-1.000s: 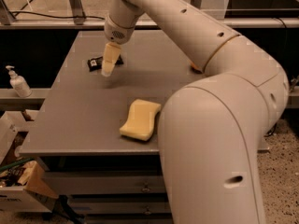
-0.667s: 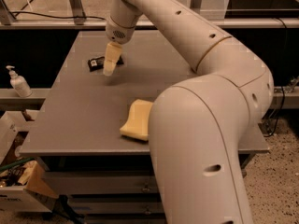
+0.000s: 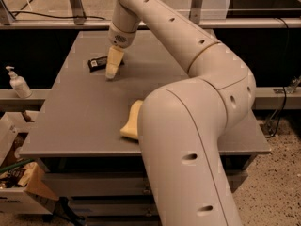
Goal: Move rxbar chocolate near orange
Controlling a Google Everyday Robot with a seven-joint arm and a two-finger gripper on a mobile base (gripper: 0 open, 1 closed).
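The rxbar chocolate [image 3: 99, 62] is a small flat black bar with white marks, lying on the grey table [image 3: 80, 107] at the far left. My gripper [image 3: 112, 72] points down at the table over the right part of the bar, its pale fingers close to the bar's right end. The orange is hidden; the arm covers the part of the table to the right. The pale yellow sponge [image 3: 132, 122] lies near the table's front edge, partly covered by my arm.
My large white arm [image 3: 188, 126] fills the middle and right of the view. A white pump bottle [image 3: 17, 83] stands on a ledge left of the table. A cardboard box [image 3: 19, 182] with clutter sits on the floor at lower left.
The arm has swung further across the view and now covers more of the sponge but less of the table's right side. The gripper stays over the bar.
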